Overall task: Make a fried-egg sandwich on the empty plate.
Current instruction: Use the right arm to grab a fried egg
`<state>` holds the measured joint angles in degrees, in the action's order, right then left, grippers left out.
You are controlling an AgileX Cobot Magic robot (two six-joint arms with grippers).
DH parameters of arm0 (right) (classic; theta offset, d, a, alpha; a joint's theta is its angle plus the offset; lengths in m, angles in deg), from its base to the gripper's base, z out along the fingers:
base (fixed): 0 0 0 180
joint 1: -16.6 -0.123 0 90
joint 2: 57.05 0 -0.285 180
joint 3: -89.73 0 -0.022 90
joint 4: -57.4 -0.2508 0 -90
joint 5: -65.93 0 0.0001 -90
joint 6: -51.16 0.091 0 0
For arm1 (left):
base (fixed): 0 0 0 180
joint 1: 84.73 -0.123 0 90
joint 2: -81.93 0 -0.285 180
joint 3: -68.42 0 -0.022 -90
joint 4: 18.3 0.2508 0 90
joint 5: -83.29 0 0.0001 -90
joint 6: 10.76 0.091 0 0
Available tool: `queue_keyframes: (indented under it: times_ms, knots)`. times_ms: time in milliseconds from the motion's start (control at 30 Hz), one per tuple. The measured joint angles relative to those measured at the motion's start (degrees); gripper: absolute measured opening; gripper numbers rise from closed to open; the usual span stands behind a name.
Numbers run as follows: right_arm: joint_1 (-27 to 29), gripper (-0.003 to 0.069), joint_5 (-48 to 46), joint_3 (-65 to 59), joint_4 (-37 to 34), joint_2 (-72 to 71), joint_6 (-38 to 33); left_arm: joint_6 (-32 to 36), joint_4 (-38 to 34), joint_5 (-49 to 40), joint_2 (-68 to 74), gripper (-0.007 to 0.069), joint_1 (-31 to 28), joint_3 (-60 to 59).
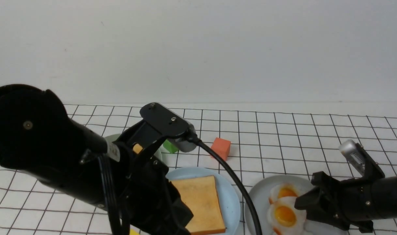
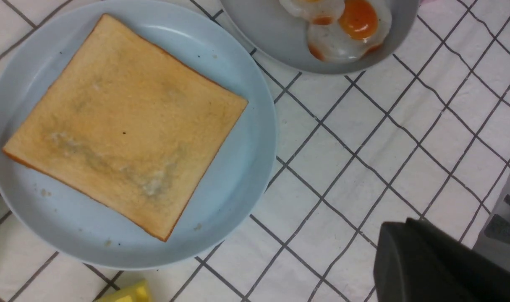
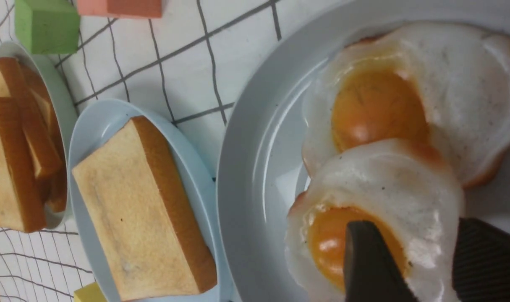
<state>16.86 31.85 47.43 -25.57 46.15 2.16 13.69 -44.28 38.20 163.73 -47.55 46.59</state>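
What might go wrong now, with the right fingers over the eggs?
The two fried eggs overlap on the grey plate, so the right fingers may drag both. The left arm hangs over part of the toast on the light-blue plate, so carrying an egg across might bump it.

A lab-style test bench: grid-lined white tablecloth [image 1: 316, 137], blank wall [image 1: 218, 49], orange cube [image 1: 221, 148] and green cube [image 1: 170, 147].

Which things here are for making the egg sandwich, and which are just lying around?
For the sandwich: light-blue plate, toast slice on it, fried eggs on the grey plate, spare toast on the pale green plate.
Just lying about: green block, orange block, yellow block.
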Motion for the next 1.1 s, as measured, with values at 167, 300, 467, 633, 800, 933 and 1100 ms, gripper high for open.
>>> queue_keyframes:
  times_ms: [167, 300, 467, 633, 800, 933, 1100]
  knots:
    - [2.3, 0.0308, -3.5, 0.0, 0.5, -0.5, -0.2, 0.0, 0.0, -0.1, 0.0, -0.0013, 0.0, 0.0]
    - [4.3, 0.0308, -3.8, 0.0, 2.4, -2.4, -0.4, 0.0, 0.0, -0.1, 0.0, -0.0013, 0.0, 0.0]
    - [4.6, 0.0323, -4.1, 0.0, 3.9, -2.7, -0.3, 0.0, -0.4, -0.3, 0.0, -0.0013, 0.0, 0.0]
    - [3.5, 0.0398, -4.2, 0.0, 5.4, -0.8, -0.2, 0.3, -1.5, -0.6, 0.0, -0.0013, 0.0, 0.0]
    - [3.4, 0.0421, -3.6, -0.2, 4.3, 1.0, -0.4, 0.4, -1.7, -0.9, 0.0, -0.0013, 0.0, 0.0]
    - [3.4, 0.0421, -3.4, -0.7, 1.5, 2.7, -2.4, 0.4, -1.8, -1.0, 0.0, -0.0013, 0.0, 0.0]
    - [3.4, 0.0400, -4.8, -0.9, -3.5, 4.4, -5.9, 0.4, -1.8, -1.0, 0.0, -0.0013, 0.0, 0.0]
